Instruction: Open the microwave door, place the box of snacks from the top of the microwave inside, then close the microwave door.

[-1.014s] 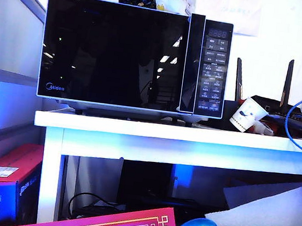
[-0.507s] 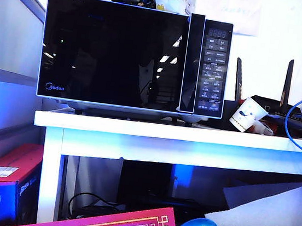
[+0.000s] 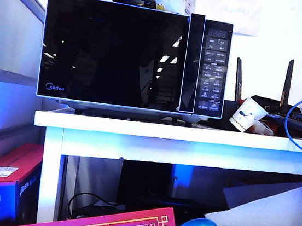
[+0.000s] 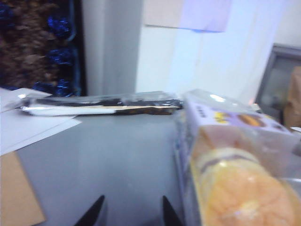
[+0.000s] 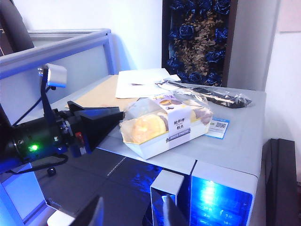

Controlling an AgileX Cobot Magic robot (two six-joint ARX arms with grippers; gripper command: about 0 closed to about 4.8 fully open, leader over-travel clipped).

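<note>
the microwave is seen on a white table, its microwave door shut. on top of the microwave, the left gripper is held part open just beside the box of snacks. the right gripper is held above the microwave, part open, holding nothing.

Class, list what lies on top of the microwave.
On the microwave: the box of snacks, papers, a wrapped dark item. The left pincer hides what lies beneath it.
</note>
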